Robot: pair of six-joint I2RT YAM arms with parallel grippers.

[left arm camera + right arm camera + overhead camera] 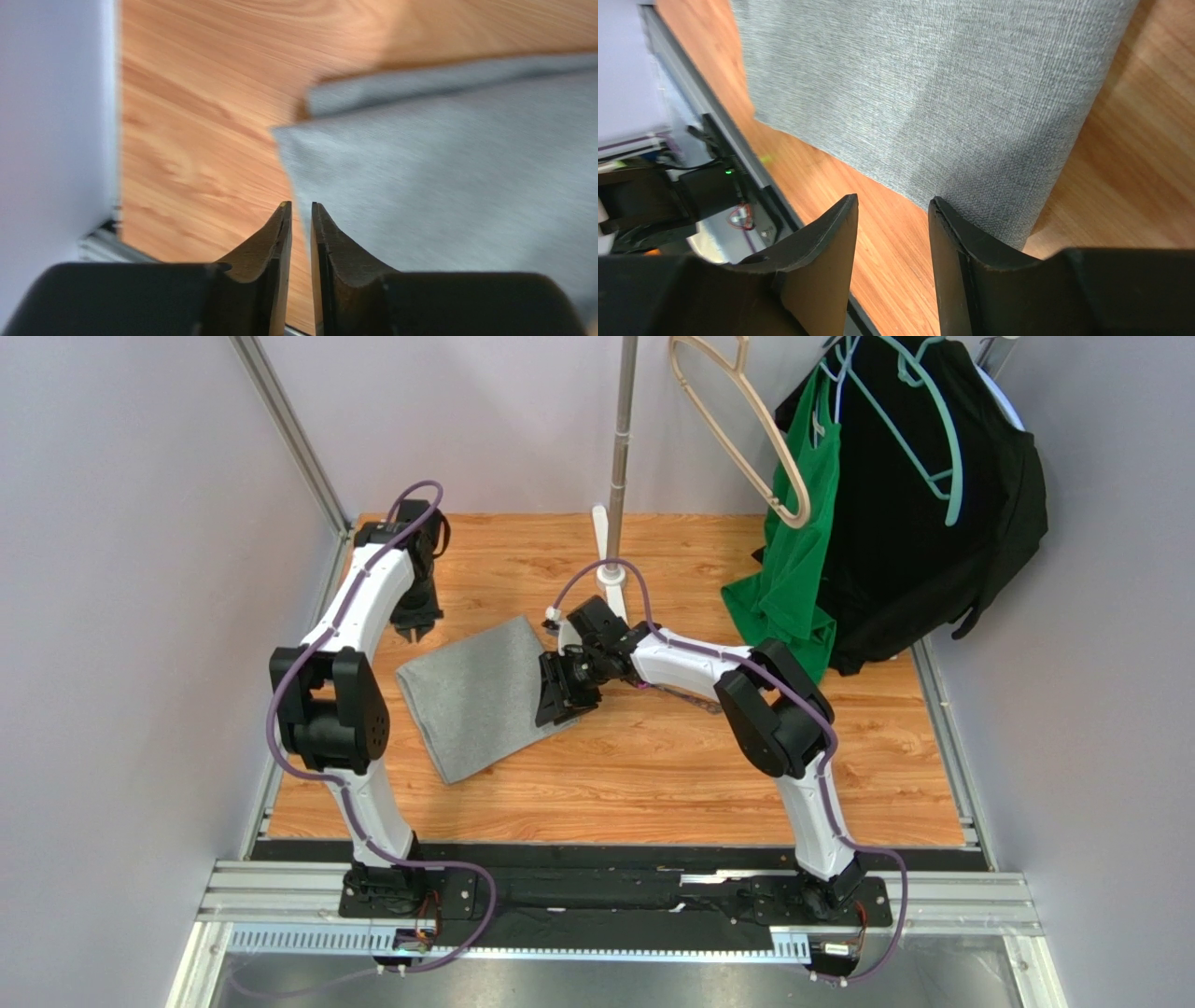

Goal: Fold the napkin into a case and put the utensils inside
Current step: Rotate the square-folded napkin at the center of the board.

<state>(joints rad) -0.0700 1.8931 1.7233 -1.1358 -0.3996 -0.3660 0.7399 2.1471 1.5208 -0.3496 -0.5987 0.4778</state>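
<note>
Nearest the overhead lens, the metal rail [617, 896] bearing both arm bases is seen, with the wood-grain table [673, 784] beyond. On it the napkin [470, 697] is laid flat as a slanted grey rectangle, not yet a narrow strip, so the folding step is judged to be in hand. The left gripper [417, 627] is poised just beside its far left corner, the right gripper [564, 693] at its right edge. A utensil can be partly made out beneath the right arm.

From the left wrist, tapered black jaws are shown parted by a narrow slit, nothing between them. Two soft layers are seen at the cloth's corner.

From the right wrist, jaws are held moderately apart and empty above the woven, heathered edge. Next, that edge probably needs to be pinched and carried across
</note>
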